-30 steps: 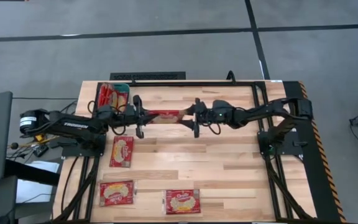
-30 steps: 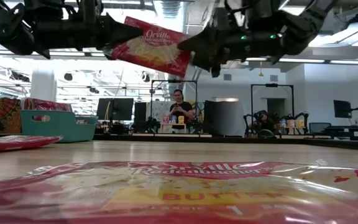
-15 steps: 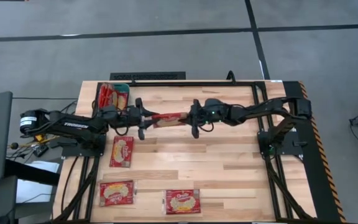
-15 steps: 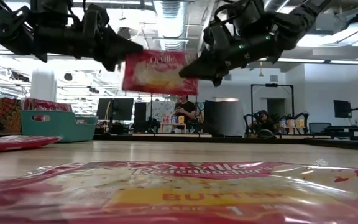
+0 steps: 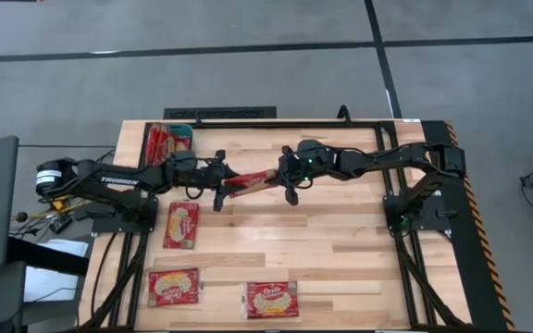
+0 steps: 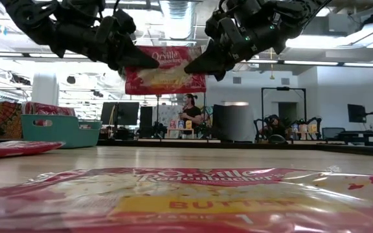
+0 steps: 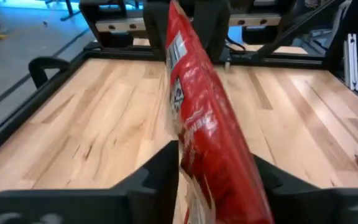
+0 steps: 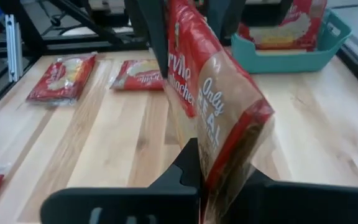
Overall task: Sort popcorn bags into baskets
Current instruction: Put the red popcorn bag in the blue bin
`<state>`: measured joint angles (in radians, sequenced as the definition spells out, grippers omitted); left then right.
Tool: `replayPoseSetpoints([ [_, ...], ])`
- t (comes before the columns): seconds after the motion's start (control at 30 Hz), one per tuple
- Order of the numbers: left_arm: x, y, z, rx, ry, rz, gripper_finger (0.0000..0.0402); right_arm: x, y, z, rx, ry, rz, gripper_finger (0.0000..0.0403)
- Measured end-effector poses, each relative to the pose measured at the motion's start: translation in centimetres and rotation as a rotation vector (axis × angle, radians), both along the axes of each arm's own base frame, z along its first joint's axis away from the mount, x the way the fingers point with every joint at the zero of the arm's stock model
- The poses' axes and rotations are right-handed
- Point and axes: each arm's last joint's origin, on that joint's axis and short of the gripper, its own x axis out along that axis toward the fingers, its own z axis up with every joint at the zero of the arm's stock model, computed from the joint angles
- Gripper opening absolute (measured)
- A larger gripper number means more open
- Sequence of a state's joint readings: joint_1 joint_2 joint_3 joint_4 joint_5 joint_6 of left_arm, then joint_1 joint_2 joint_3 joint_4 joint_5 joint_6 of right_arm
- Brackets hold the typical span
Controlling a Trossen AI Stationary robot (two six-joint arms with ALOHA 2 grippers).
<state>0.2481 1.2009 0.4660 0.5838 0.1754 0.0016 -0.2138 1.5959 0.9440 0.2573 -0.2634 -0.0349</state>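
Grey floor surrounds a pale wooden worktop edged by a black frame; behind it, at table height, an open workshop with monitors and a person standing well back.

Both arms reach toward the middle of the worktop's far half and meet over it. The left gripper, its jaws still closing, and the right gripper, its jaws clamped, are on opposite ends of one popcorn bag, held in the air between them — well clear of the wood, as the level view confirms. That bag hangs with its printed face toward the low camera, top edge roughly level. Each wrist view shows it edge-on, between that arm's own fingers.

The teal basket sits at the far left corner of the worktop, already holding red packets standing in it.

Three further bags lie flat on the near left part of the worktop: one just beside the left arm, one at the near left corner, and one near the front edge, toward the middle.
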Motion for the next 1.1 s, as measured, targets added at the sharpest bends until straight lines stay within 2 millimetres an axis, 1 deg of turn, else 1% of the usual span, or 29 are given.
replayPoseSetpoints([
  [0.1,0.0,0.0,0.2,0.021,-0.013,-0.002,0.0066,0.0,0.0,-0.1,0.003,0.009,-0.002,0.0022],
  [0.17,-0.2,0.0,0.4,0.04,-0.014,0.001,0.0023,-0.1,-0.1,-0.1,0.026,0.012,-0.014,0.0039],
  [0.2,-0.2,0.0,0.5,0.046,-0.019,0.011,0.0014,0.0,-0.2,0.0,0.045,0.009,-0.022,0.0055],
  [0.3,-0.6,0.1,0.8,0.061,-0.008,0.104,0.001,-0.1,-0.4,0.1,0.084,0.001,-0.047,0.0113],
  [0.37,-1.2,0.3,0.9,0.079,0.02,0.216,0.0007,-0.1,-0.8,0.2,0.103,-0.015,-0.076,0.0152],
  [0.47,-2.6,0.7,0.6,0.109,0.07,0.432,0.0006,-0.1,-1.3,0.3,0.121,-0.019,-0.161,0.0207],
  [0.53,-3.6,0.9,0.6,0.134,0.117,0.621,0.0006,-0.2,-1.6,0.1,0.117,-0.007,-0.222,0.0235],
  [0.6,-4.7,1.2,0.9,0.157,0.126,0.801,0.0005,-0.3,-1.7,0.0,0.105,0.002,-0.266,0.0253],
  [0.67,-5.9,1.2,0.7,0.175,0.132,0.955,0.0005,-0.2,-1.8,-0.1,0.096,0.005,-0.29,0.026],
  [0.73,-6.9,1.3,0.1,0.169,0.131,1.054,0.0006,-0.2,-1.8,-0.2,0.093,0.01,-0.297,0.0262],
  [0.83,-8.2,1.6,-0.8,0.12,0.12,1.134,0.0005,-0.2,-1.8,-0.2,0.076,0.005,-0.292,0.0261],
  [0.93,-9.5,1.6,-2.5,0.089,0.177,1.22,0.0005,-0.2,-1.8,-0.3,0.068,0.011,-0.289,0.0257],
  [1.1,-11.1,1.5,-3.3,0.091,0.217,1.34,0.001,-0.3,-1.8,-0.4,0.047,0.025,-0.281,0.0254],
])
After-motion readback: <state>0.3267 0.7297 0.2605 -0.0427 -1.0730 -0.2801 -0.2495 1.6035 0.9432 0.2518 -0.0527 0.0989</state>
